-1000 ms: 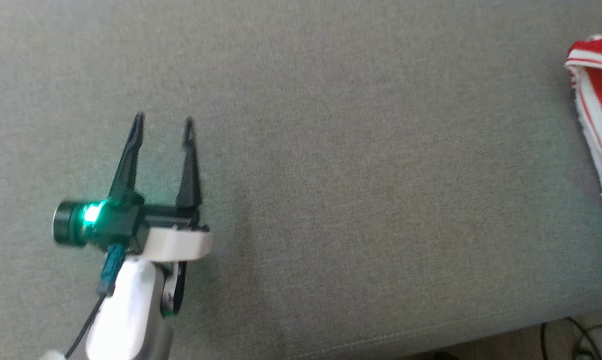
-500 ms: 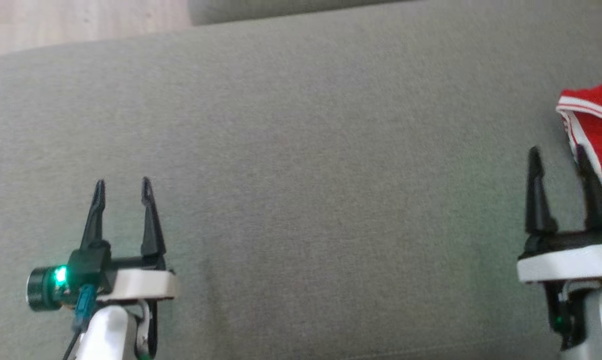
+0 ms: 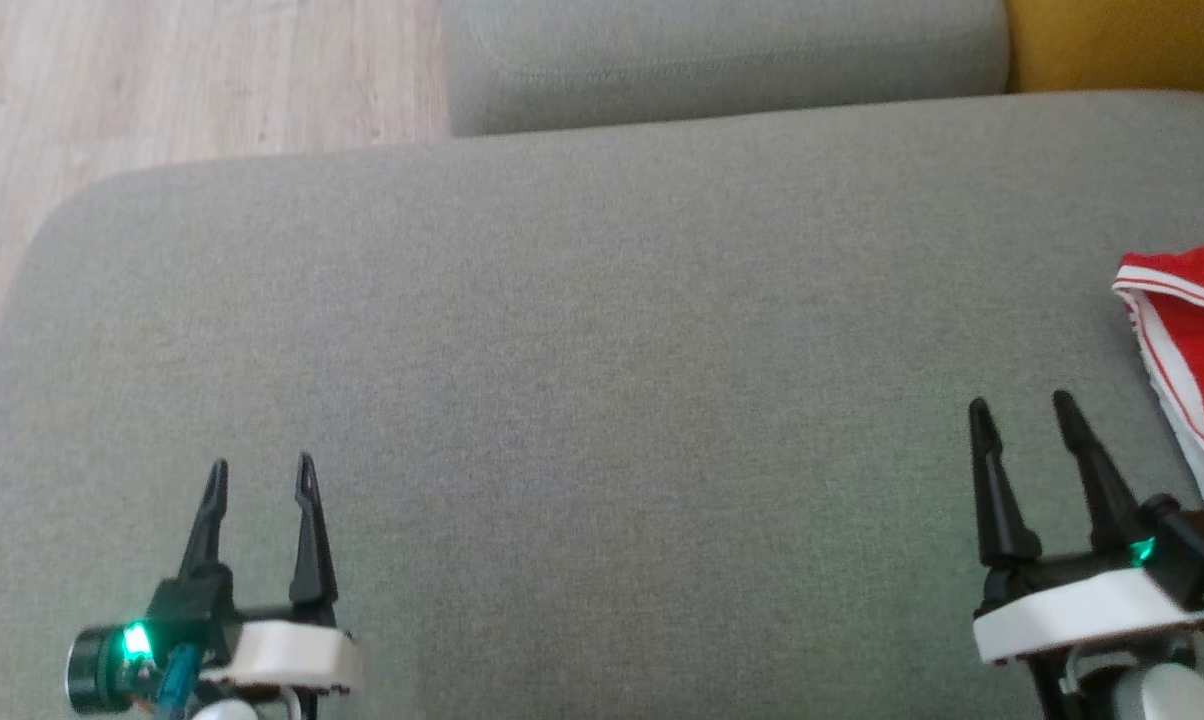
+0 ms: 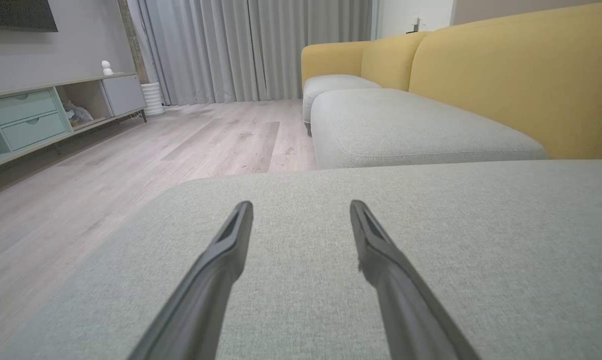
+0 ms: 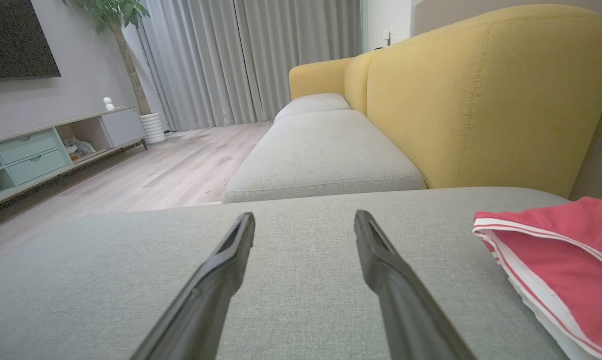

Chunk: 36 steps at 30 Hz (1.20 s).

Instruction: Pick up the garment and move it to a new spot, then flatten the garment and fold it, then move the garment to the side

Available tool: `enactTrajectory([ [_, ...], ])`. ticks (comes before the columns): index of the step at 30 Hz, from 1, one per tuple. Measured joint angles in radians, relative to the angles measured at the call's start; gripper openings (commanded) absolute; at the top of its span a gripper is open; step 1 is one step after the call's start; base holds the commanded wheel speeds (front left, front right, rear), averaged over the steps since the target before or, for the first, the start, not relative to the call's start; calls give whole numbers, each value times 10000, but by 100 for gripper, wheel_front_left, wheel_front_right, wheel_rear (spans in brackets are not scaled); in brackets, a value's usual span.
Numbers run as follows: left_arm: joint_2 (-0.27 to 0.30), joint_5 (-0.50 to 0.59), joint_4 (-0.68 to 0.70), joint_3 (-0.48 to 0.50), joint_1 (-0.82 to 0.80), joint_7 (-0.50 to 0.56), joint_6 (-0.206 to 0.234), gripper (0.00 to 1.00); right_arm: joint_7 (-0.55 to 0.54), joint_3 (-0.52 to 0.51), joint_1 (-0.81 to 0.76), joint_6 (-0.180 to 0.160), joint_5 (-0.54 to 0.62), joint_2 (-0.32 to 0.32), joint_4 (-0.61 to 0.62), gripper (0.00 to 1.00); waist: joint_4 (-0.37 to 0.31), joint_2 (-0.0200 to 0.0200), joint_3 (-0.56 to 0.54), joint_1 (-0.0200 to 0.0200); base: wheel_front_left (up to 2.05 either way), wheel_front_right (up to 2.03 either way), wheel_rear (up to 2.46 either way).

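Observation:
The garment (image 3: 1192,340) is red with white stripes and lies folded at the right edge of the grey cushion (image 3: 602,330); the right wrist view shows the garment (image 5: 561,260) to the right of the fingers. My right gripper (image 3: 1024,405) stands open just left of the garment, apart from it, with nothing between its fingers. My left gripper (image 3: 262,462) is open and empty at the lower left, over bare cushion. The left wrist view shows the left gripper (image 4: 301,202) with its fingers spread above the grey fabric.
A second grey seat cushion (image 3: 722,60) lies beyond the near one, with a yellow sofa back (image 5: 481,100) along the right. Pale wood floor (image 3: 162,80) lies past the cushion's far left corner. A low cabinet (image 4: 41,120) and curtains stand across the room.
The head camera has tilted up, so the cushion's far edge, the floor and the sofa have come into view. The right gripper has come into the picture beside the garment. Both grippers stay open.

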<state>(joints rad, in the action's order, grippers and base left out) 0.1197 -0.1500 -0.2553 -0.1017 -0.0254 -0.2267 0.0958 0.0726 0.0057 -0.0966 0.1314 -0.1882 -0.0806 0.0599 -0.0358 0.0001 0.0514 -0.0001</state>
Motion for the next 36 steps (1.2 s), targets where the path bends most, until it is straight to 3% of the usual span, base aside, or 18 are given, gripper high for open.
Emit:
enactTrajectory([
  [14, 81, -190, 58, -94, 755, 318, 6, 100, -303, 167, -610, 0, 38, 182, 42, 100, -86, 0, -650, 0, 0, 0, 0],
  [36, 270, -265, 104, -274, 927, 407, 105, 100, -483, 240, -611, 0, 50, 198, 58, 100, -121, 0, -665, 1, 0, 0, 0],
])
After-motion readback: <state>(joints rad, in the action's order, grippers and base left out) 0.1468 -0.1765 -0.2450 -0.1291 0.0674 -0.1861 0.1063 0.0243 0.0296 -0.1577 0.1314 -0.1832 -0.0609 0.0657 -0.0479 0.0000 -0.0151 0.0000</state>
